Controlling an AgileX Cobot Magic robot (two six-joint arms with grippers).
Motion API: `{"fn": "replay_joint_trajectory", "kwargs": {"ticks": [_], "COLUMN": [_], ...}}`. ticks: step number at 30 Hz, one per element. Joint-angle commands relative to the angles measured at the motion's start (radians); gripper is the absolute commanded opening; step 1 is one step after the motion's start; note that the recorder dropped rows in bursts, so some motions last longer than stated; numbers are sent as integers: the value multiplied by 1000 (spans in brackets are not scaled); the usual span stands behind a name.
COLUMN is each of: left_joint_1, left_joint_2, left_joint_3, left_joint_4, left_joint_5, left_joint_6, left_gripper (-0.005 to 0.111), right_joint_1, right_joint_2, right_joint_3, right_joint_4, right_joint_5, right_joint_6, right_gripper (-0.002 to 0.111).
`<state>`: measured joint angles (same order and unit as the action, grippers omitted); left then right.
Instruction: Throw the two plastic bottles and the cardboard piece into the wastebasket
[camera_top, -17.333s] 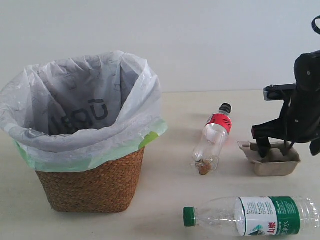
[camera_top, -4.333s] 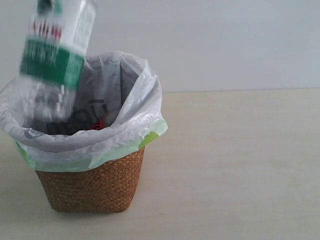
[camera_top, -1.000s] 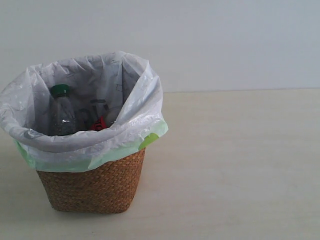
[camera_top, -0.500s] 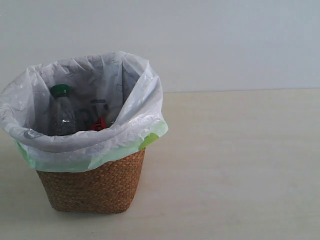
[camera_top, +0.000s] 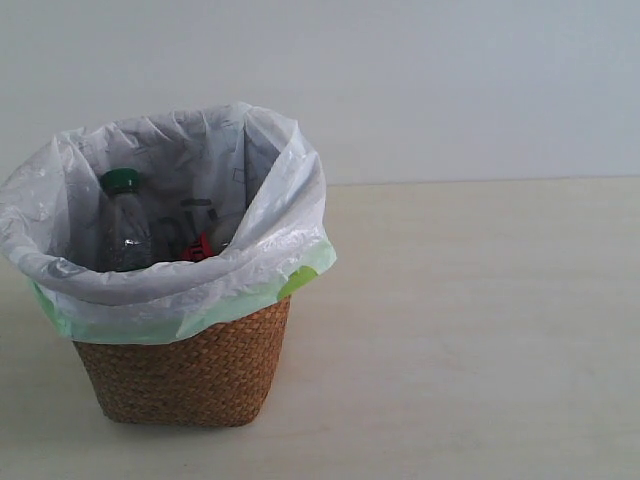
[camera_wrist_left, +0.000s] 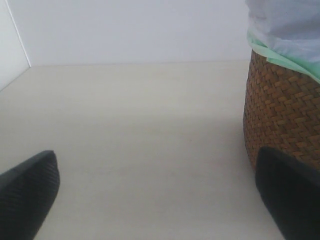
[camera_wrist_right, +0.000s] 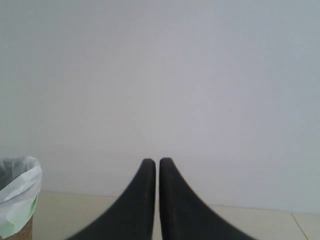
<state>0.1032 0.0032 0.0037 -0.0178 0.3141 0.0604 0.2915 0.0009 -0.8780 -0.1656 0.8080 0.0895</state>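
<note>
Pale tabletop (camera_top: 480, 330), white wall (camera_top: 450, 80), wicker wastebasket (camera_top: 180, 375).

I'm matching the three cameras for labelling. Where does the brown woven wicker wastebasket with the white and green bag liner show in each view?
Exterior view: the brown woven wicker wastebasket stands whole at the left.
Left wrist view: close up, only part of its wicker wall shows, cut off by the frame edge.
Right wrist view: small and distant in a frame corner.
Shared landmark: the pale green band of the bag liner below the white rim.
</note>
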Motion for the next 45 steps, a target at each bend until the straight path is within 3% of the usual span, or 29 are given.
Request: {"fn": "replay_joint_trajectory", "kwargs": {"ticks": [1, 11, 25, 31, 45], "left_joint_1": [4, 4, 4, 4, 4], "left_joint_2": [-3, -3, -3, -3, -3], "left_joint_3": [-4, -4, -4, -4, -4], "left_joint_4": [0, 0, 0, 0, 0], "left_joint_5": [-6, -6, -6, -6, -6], "left_joint_6": [-9, -9, -9, -9, -9], "left_gripper": [108, 108, 108, 108, 108], "right_joint_1": [-4, -4, -4, -11, -149], "right_joint_2": [-1, -1, -1, -1, -1], "right_joint_3": [164, 554, 878, 878, 878], "right_joint_4": [-5, -5, -5, -2, 40], "right_joint_5": [-165, -471, -847, -776, -496], "right_joint_6": [-13, -41, -90, -101, -20], "right_gripper": [0, 0, 0, 0, 0]}}
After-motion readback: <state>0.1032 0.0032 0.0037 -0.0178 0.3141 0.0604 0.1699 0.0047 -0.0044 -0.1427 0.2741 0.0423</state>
